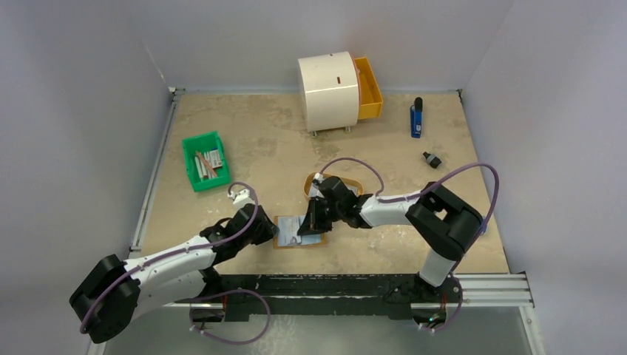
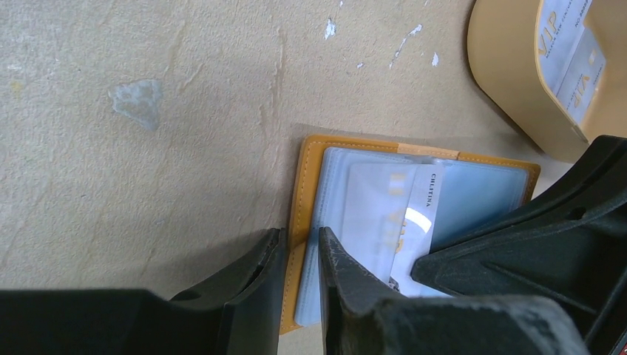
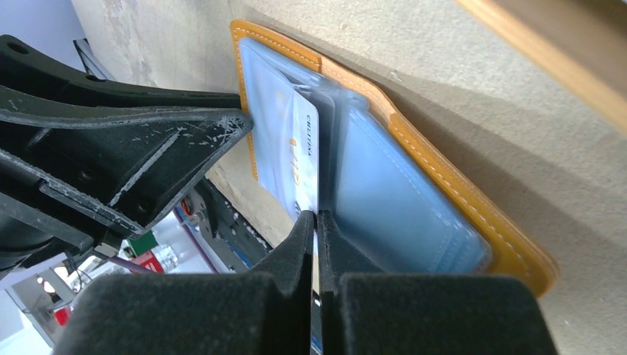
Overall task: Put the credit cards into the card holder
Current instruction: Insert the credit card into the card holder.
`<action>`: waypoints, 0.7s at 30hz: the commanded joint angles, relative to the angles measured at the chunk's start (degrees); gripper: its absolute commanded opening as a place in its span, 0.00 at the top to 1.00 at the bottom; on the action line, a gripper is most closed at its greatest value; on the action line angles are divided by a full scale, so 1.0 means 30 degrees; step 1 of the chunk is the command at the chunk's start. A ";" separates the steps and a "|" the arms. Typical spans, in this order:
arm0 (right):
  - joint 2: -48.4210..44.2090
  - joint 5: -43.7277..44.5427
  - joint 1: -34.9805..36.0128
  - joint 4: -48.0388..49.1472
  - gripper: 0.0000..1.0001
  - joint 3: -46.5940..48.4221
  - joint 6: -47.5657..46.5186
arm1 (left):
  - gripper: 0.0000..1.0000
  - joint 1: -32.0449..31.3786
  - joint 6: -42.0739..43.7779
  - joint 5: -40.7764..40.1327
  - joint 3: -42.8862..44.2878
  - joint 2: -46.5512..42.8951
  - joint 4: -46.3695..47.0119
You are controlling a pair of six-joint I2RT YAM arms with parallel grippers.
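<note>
Beige table (image 1: 244,148), front middle: wallet (image 1: 285,232) lies open flat; left gripper (image 2: 301,237) straddles its orange edge; right gripper (image 3: 316,222) pinches a card (image 3: 303,148) that's partway inside a clear sleeve (image 3: 399,185); more cards (image 2: 569,52) sit in the tan tray (image 2: 503,74) nearby

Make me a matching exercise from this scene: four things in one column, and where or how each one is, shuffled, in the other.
Things: 1 credit card; 2 card holder; 3 oval tray; 4 green bin.
States: A lying open; B pinched in the right pincer; C holding sticks; D with loose cards inside its raised rim.
Pairs: 1-B, 2-A, 3-D, 4-C.
</note>
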 commanded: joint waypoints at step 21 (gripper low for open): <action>-0.1084 0.0675 0.0609 -0.3361 0.62 0.1772 -0.1124 | 0.65 0.0063 0.0177 -0.1620 0.0716 -0.2013 -0.3323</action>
